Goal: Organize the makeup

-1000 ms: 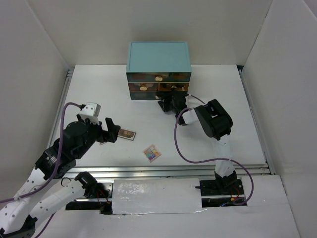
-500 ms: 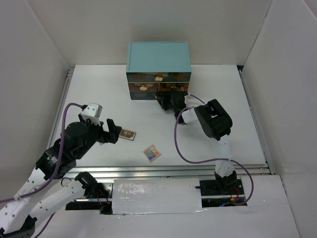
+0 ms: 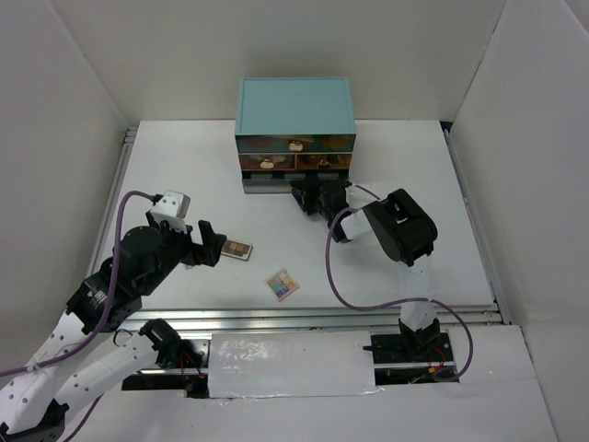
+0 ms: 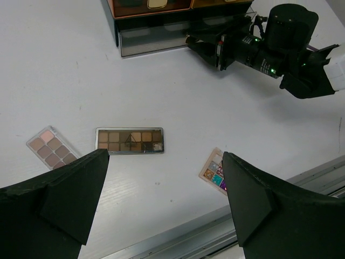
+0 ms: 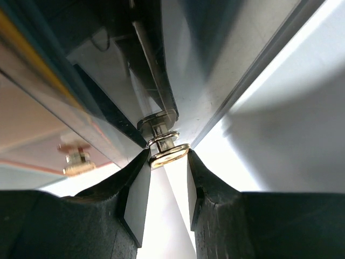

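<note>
Pinching the knob point(image 5: 168, 152), the right claw point(image 5: 166, 159) sits at the drawer's point(image 4: 156, 40) 6 o'clock, so the pull should run toward 6. The left claw point(image 4: 164, 157) gapes wide beside a palette point(image 4: 130, 141).

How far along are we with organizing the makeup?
Early. Nothing looks stowed: the brown palette, nude palette and multicolour palette lie on the table. In hand: the right gripper is shut on the knob of the chest's bottom drawer, which stands partly out. The left gripper hangs open over the palettes, empty. Left: stowing all three.
</note>
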